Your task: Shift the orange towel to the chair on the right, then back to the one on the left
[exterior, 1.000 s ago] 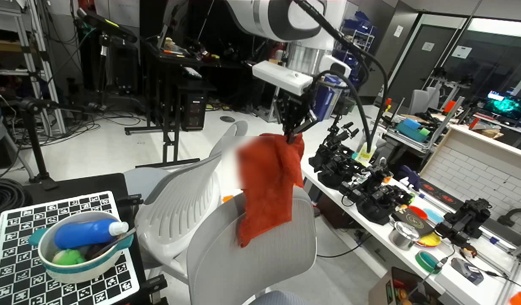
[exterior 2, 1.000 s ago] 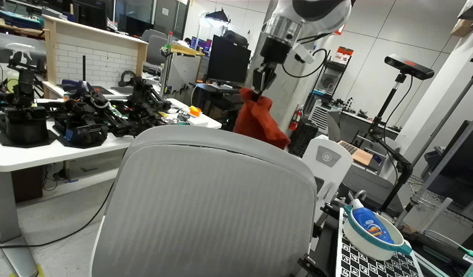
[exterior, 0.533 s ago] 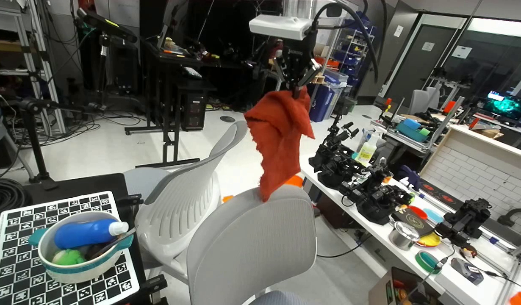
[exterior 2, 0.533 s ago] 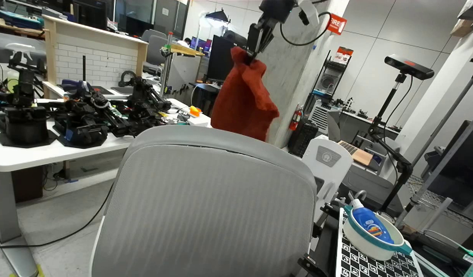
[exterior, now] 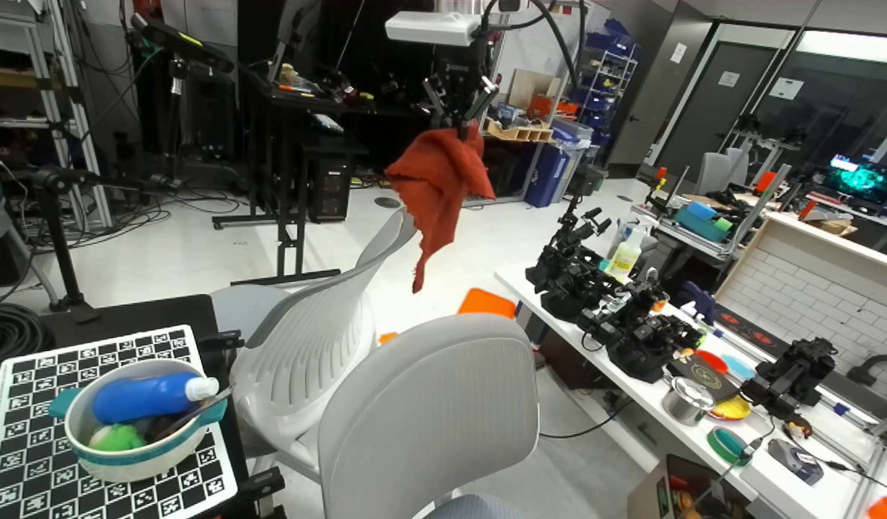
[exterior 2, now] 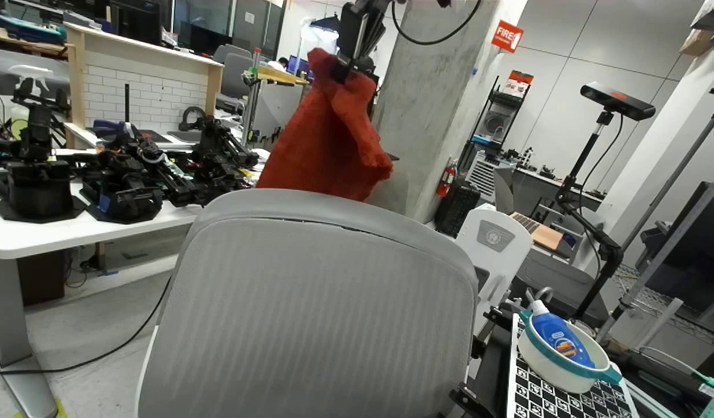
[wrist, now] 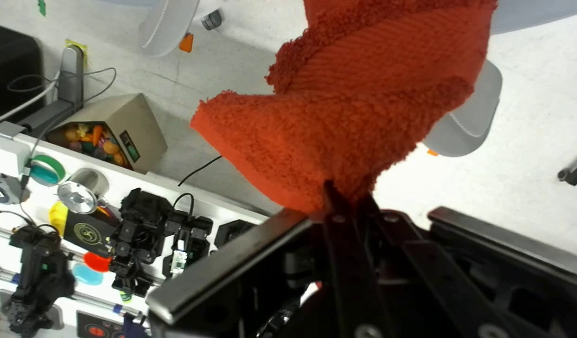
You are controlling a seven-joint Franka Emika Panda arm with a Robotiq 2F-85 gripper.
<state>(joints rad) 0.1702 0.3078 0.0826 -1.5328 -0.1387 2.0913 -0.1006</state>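
Towel (exterior 2: 328,139) behind near chair (exterior 2: 319,313) in an exterior view, table (exterior 2: 52,233) left, board (exterior 2: 537,404) right (bottle (exterior 2: 563,339) in basin (exterior 2: 544,366) upon it)

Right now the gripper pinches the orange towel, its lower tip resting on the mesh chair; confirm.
No: in an exterior view the lower tip hangs free, floor showing between it and the mesh chair. The gripper does pinch the orange towel.

Red sign (exterior 2: 507,36) w/ "FIRE" in wht caps, label (exterior 2: 566,348) on blue btl (exterior 2: 557,335) too sm. to read
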